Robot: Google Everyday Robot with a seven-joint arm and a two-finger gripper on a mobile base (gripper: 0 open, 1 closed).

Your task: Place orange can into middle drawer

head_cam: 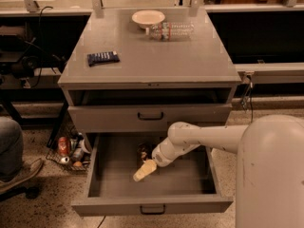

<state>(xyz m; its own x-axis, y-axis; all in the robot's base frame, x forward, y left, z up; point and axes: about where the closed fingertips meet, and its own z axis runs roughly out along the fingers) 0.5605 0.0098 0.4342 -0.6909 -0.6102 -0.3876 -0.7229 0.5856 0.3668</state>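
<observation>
The middle drawer [152,204] is pulled open, a wide grey tray with a dark handle on its front panel. The orange can [144,152] is inside it, near the middle of the drawer floor towards the back, and looks dark and mottled. My arm reaches into the drawer from the right. My gripper [144,171] is low over the drawer floor, just in front of the can. I cannot tell whether it touches the can.
A closed grey drawer front [150,116] sits above the open one. On the cabinet top are a bowl [148,18], a clear water bottle [171,31] and a dark flat object [103,58]. A red can [63,145] lies in a floor basket at the left. A person's leg [12,151] is at the far left.
</observation>
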